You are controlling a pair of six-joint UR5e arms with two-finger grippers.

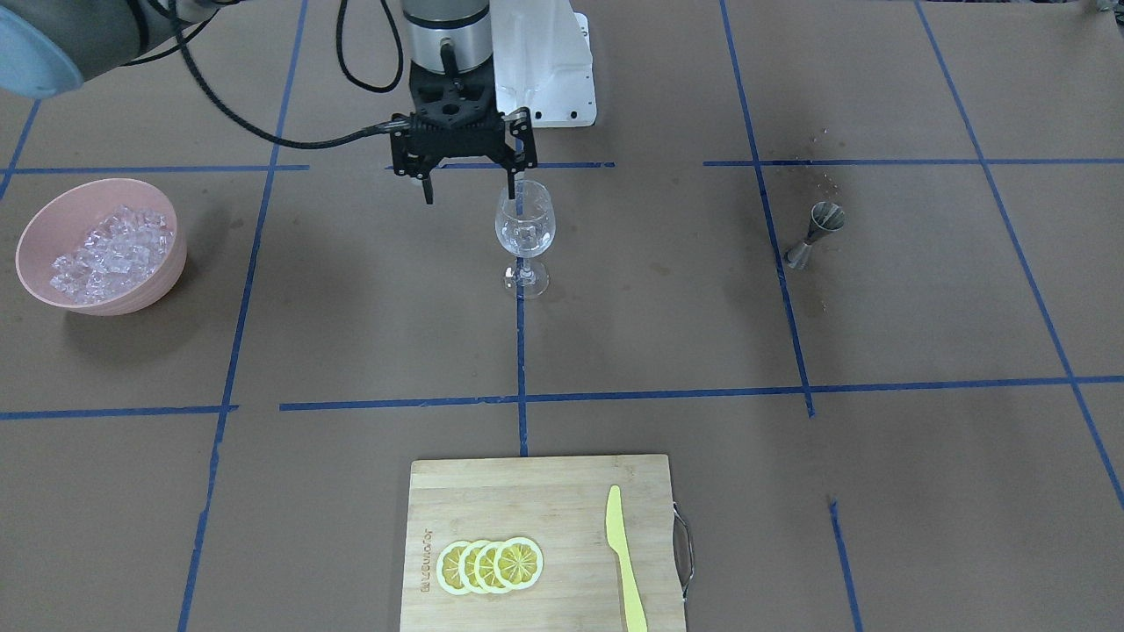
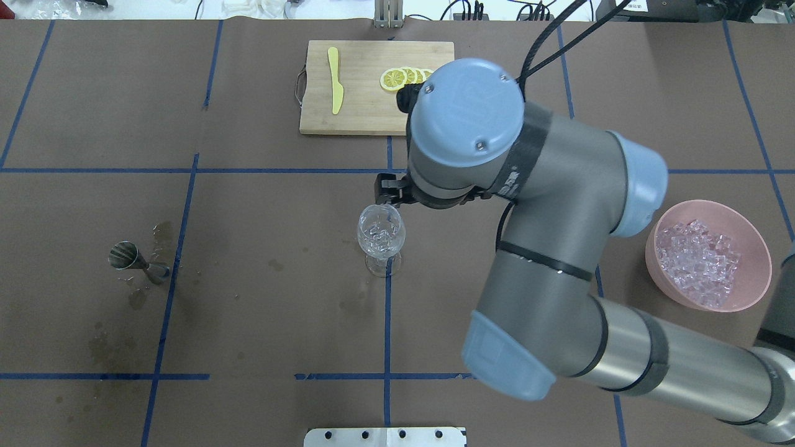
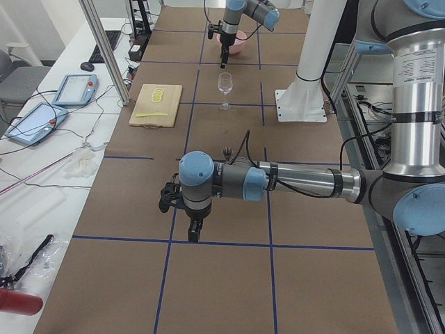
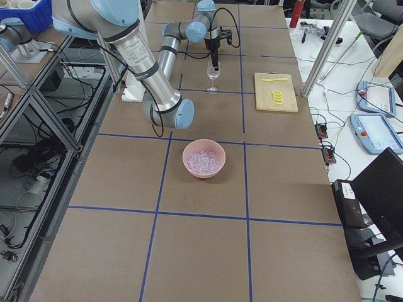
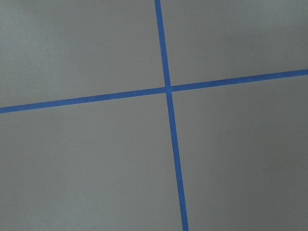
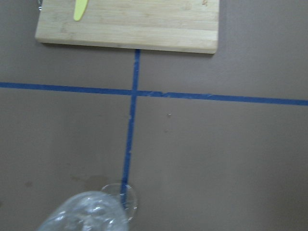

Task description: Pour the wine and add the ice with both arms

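A clear stemmed wine glass (image 1: 524, 233) stands at the table's middle with a few ice cubes (image 1: 528, 235) in its bowl. No wine can be made out in it. My right gripper (image 1: 471, 191) hangs open just above the glass, one finger at the rim and the other off to the side, holding nothing. More ice (image 1: 110, 253) fills a pink bowl (image 1: 35, 230). The glass's top shows at the bottom of the right wrist view (image 6: 86, 216). My left gripper (image 3: 195, 233) hovers over bare table far from the glass; I cannot tell whether it is open or shut.
A steel jigger (image 1: 817, 233) stands upright on the table among wet stains. A wooden cutting board (image 1: 527, 491) holds lemon slices (image 1: 489, 564) and a yellow knife (image 1: 623, 562). My right arm's elbow (image 2: 528, 236) hangs large over the table between glass and bowl.
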